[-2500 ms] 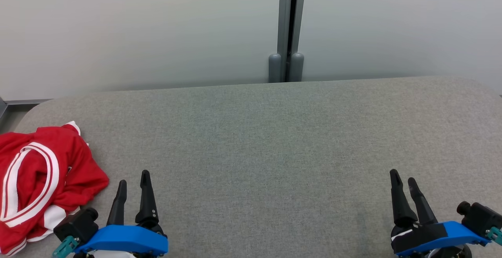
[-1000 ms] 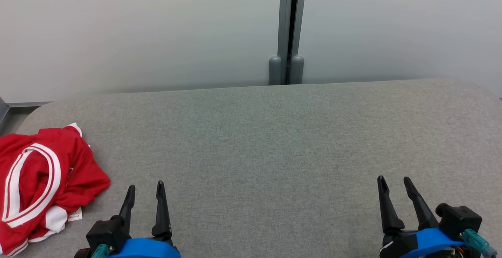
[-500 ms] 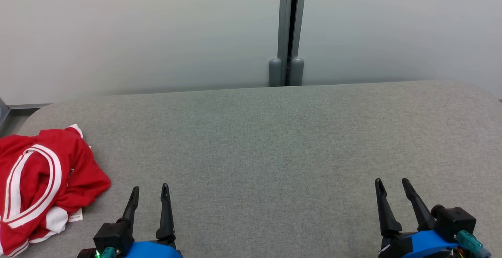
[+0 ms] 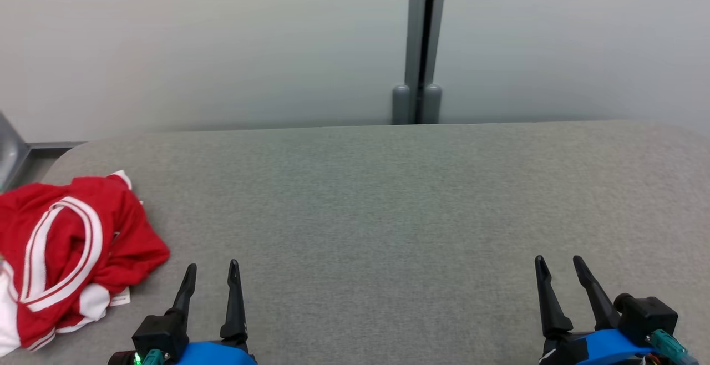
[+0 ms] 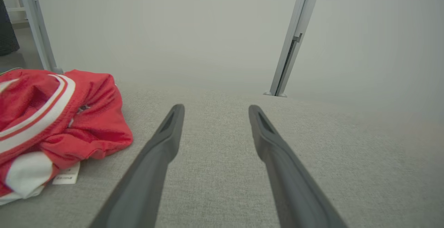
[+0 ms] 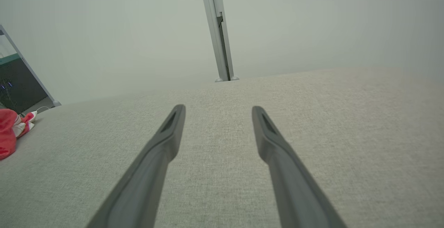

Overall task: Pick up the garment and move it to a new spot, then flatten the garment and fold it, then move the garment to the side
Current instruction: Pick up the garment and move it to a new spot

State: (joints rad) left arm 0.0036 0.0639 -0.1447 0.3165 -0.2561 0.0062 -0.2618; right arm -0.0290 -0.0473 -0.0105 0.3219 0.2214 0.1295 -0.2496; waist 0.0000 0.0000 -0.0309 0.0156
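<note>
The garment (image 4: 72, 254) is a crumpled red piece with white stripes, lying at the left end of the grey fabric surface (image 4: 388, 209). My left gripper (image 4: 212, 267) stands open just to its right, near the front edge, nothing between its fingers. In the left wrist view the garment (image 5: 59, 117) lies left of my open left gripper (image 5: 214, 107), apart from it. Far to the right, my right gripper (image 4: 558, 259) is also open and empty. In the right wrist view my right gripper (image 6: 218, 107) hangs over bare fabric, and the garment (image 6: 10, 131) is a small red patch at the far left edge.
A pale wall with a grey vertical post (image 4: 424, 49) rises behind the surface. A grey metal frame (image 4: 11, 154) stands off the surface's left end. A white label (image 5: 66, 177) sticks out from under the garment.
The head camera has turned slightly left, so the whole picture has shifted right. Earlier both grippers drew back toward the front edge; over the last half second they are still moving.
</note>
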